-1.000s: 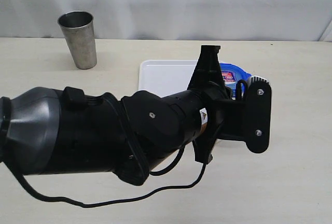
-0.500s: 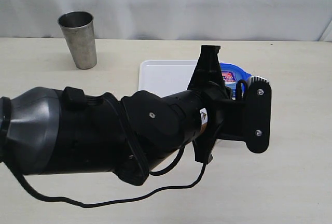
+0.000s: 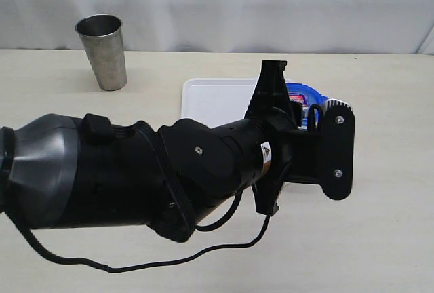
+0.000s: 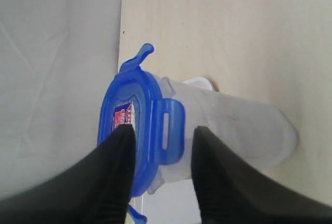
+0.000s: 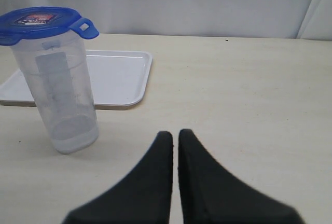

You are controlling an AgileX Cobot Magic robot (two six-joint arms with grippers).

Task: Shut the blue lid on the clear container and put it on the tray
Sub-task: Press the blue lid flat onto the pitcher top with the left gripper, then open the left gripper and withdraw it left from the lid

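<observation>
One step: I snap lid (image 4: 129, 92) flaps.
Left fingers (image 4: 111, 182): apart astride flap.
Right fingers (image 5: 155, 182): closed, empty.
Next: left fingers close.

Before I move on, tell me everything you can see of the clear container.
The clear container is a tall tumbler of frosted, translucent plastic, narrowing toward its base, with a greyish strip down one side. It looks empty. It stands upright on the table, beside the tray, not on it. The blue lid sits on its mouth, one flap folded down against the wall, others sticking out. The left gripper straddles that flap, jaws apart; contact is unclear.
</observation>
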